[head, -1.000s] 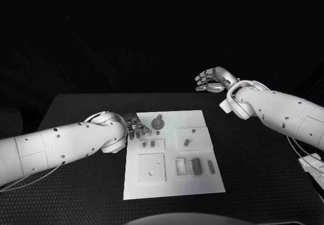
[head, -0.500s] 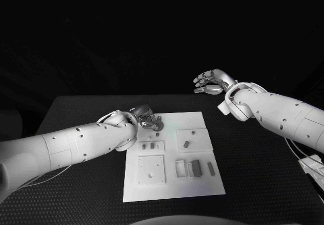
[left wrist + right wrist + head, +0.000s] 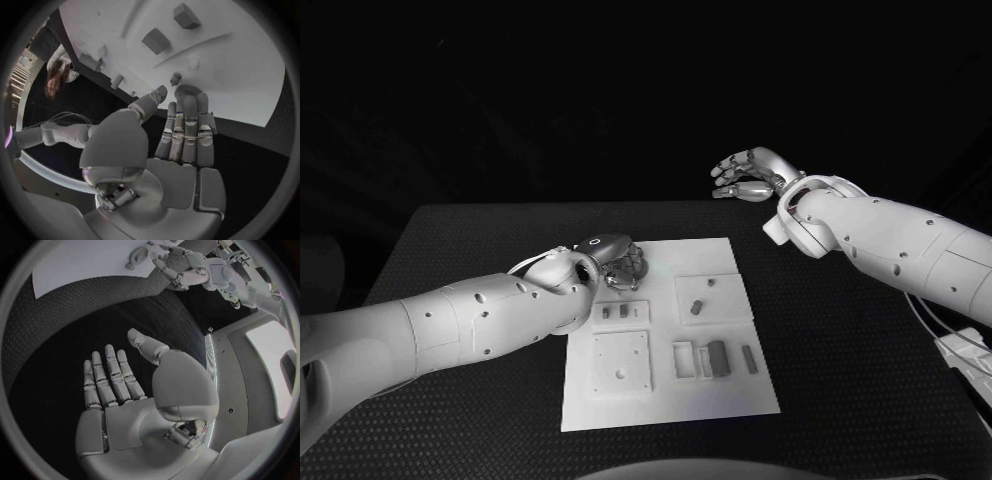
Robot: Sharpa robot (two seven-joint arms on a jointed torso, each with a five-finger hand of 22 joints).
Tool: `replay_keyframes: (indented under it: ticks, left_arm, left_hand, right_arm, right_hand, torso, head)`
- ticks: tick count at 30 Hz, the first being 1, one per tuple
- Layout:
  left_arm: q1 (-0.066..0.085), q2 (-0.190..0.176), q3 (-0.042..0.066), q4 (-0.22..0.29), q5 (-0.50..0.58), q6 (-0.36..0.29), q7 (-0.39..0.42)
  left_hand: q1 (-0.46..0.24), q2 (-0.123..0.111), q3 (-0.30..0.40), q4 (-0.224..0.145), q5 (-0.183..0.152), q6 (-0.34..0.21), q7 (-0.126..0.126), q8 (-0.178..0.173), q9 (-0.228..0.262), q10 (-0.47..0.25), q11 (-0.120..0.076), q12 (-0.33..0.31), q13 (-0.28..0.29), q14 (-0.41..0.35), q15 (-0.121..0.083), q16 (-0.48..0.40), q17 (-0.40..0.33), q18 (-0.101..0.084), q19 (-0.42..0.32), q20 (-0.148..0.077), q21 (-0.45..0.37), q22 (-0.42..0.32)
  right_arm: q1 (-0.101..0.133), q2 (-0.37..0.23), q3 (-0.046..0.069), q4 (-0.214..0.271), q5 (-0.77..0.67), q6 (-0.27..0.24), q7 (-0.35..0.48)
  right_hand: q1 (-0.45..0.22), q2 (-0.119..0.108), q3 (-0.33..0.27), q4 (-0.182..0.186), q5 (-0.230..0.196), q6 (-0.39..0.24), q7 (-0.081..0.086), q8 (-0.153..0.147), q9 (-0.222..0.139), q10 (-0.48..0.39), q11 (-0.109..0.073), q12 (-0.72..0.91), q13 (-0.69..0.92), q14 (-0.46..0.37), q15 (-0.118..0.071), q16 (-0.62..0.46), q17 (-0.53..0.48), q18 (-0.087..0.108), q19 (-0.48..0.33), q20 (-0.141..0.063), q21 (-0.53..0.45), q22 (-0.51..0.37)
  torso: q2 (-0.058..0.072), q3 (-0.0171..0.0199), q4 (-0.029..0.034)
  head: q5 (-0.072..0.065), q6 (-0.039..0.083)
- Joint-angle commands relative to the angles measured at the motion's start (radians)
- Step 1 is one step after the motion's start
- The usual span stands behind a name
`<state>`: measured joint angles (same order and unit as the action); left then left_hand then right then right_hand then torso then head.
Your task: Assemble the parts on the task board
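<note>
Dim scene, black surround, fisheye-bent edges.

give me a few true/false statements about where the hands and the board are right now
1. The left hand is over the far left corner of the board. True.
2. The right hand rests on the board. False: it is raised beyond the table's far edge, away from the board.
3. The right hand holds a part. False: its fingers are spread and it holds nothing.
4. A round part lies just past the left hand's fingertips. True.
5. The board lies on a white table. False: the table is black.
</note>
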<state>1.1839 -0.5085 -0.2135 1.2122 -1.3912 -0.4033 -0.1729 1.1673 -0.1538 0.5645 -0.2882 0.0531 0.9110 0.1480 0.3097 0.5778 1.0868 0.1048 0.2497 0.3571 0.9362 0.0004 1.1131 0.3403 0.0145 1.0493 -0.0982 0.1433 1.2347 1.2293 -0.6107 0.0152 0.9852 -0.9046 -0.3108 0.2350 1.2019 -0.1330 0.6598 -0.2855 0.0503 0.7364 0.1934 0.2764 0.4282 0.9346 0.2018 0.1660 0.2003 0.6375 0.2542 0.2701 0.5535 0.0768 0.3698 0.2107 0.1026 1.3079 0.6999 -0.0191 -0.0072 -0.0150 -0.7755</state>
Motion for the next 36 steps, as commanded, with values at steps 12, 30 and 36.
replay_keyframes:
  ticks: [12, 30, 36]
  left_arm:
    - [-0.006, 0.006, -0.001, 0.002, -0.107, 0.079, 0.024]
    - [-0.023, 0.026, -0.001, -0.028, -0.157, 0.115, 0.001]
    - [-0.025, 0.030, -0.001, -0.032, -0.157, 0.126, -0.002]
  left_hand:
    - [0.012, 0.003, -0.004, 0.002, 0.001, 0.022, -0.007, -0.005, -0.008, 0.032, -0.004, -0.031, -0.011, 0.018, -0.003, 0.008, 0.011, 0.001, 0.024, -0.003, -0.003, 0.008]
    - [0.022, 0.015, 0.002, 0.003, 0.002, 0.004, -0.002, -0.033, -0.034, 0.004, 0.016, -0.105, -0.043, 0.015, 0.012, 0.011, 0.018, 0.011, 0.028, 0.009, -0.012, 0.019]
    - [0.024, 0.022, 0.004, 0.003, 0.002, 0.006, 0.000, -0.034, -0.037, 0.012, 0.014, -0.110, -0.046, 0.022, 0.010, 0.016, 0.022, 0.015, 0.036, 0.008, -0.009, 0.023]
  right_arm:
    - [0.000, 0.002, 0.000, 0.001, -0.003, 0.014, 0.009]
    - [0.000, 0.001, 0.000, 0.004, -0.003, 0.017, 0.011]
    - [-0.001, 0.003, 0.000, 0.003, -0.002, 0.018, 0.012]
  right_hand:
    - [-0.007, 0.000, -0.003, 0.001, -0.001, -0.009, 0.038, 0.006, -0.001, -0.009, 0.000, 0.004, -0.002, -0.005, 0.000, -0.001, -0.001, -0.020, -0.004, 0.002, 0.005, 0.026]
    - [-0.008, 0.000, -0.003, 0.001, -0.001, -0.010, 0.038, 0.006, -0.001, -0.009, 0.000, 0.004, -0.002, -0.005, -0.001, 0.000, -0.001, -0.020, -0.004, 0.002, 0.006, 0.026]
    - [-0.008, 0.001, -0.003, 0.001, -0.001, -0.010, 0.038, 0.006, -0.002, -0.009, 0.000, 0.004, -0.002, -0.005, -0.001, 0.000, -0.001, -0.020, -0.004, 0.001, 0.007, 0.026]
  torso:
    - [-0.001, 0.0001, -0.0005]
    - [-0.001, 0.0000, -0.0002]
    - [-0.001, 0.0002, 0.0004]
  head:
    - [0.003, -0.005]
    - [-0.002, -0.003]
    - [-0.003, -0.005]
